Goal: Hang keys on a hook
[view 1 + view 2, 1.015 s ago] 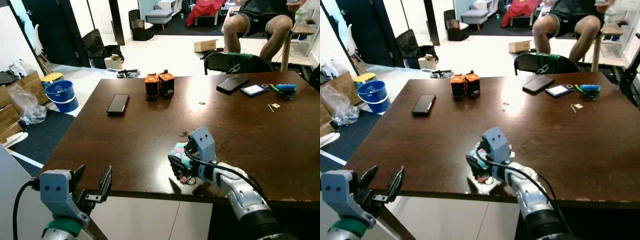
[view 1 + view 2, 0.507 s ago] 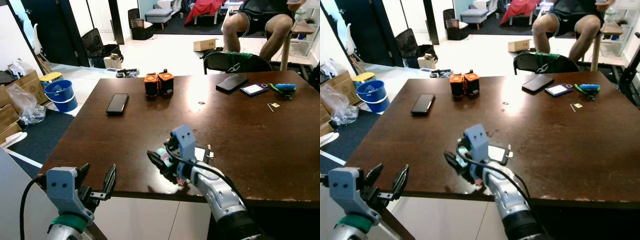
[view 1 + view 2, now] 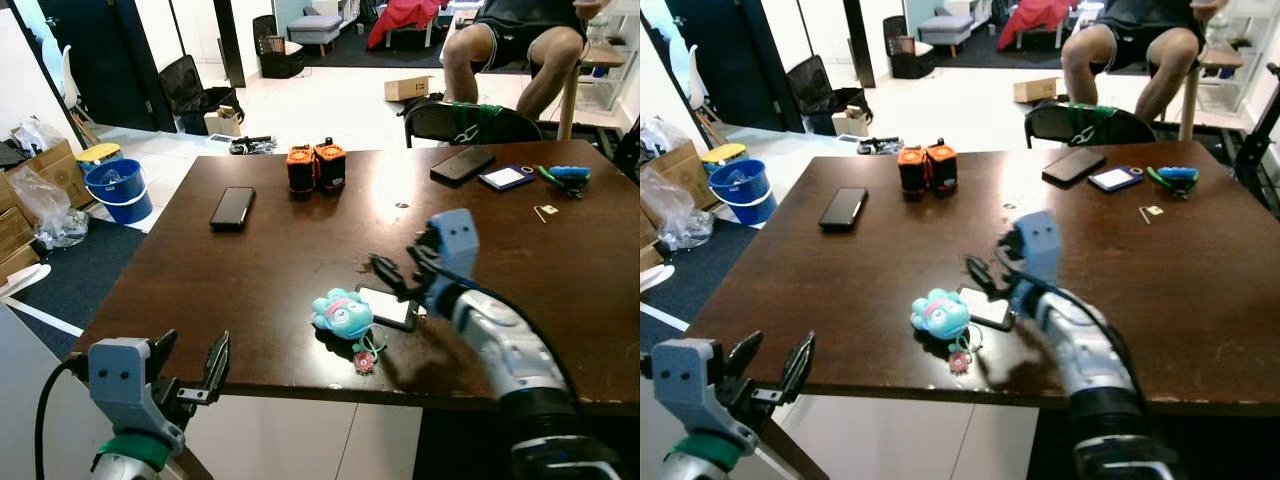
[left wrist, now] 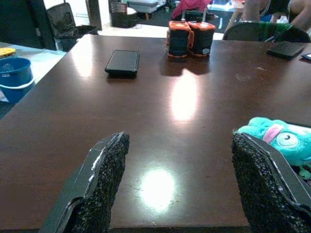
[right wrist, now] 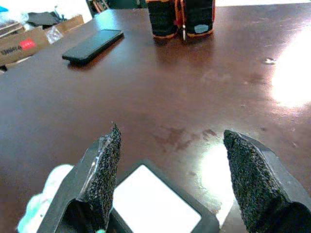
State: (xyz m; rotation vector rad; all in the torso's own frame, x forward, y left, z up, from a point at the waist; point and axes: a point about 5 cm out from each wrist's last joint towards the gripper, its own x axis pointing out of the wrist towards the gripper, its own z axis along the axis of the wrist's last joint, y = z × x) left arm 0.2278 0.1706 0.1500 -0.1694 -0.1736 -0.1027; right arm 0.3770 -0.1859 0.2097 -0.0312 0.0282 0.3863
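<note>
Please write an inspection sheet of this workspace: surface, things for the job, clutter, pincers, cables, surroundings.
Surface: dark wooden table, glossy.
Job's things: teal plush keychain lying near the front edge beside a flat card tag; hook: nothing seen.
Clutter: black phone, two orange-black blocks, far-corner items.
Pincers: right pincer open above the tag; left pincer open below the table edge.
Cables: black cable on the left arm.
Surroundings: seated person, blue bucket.

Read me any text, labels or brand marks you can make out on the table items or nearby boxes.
None can be read.
Cardboard box: a red label, print blurred.
Card with the plush keychain: white face, blank.
Orange-black packs: markings too small.
</note>
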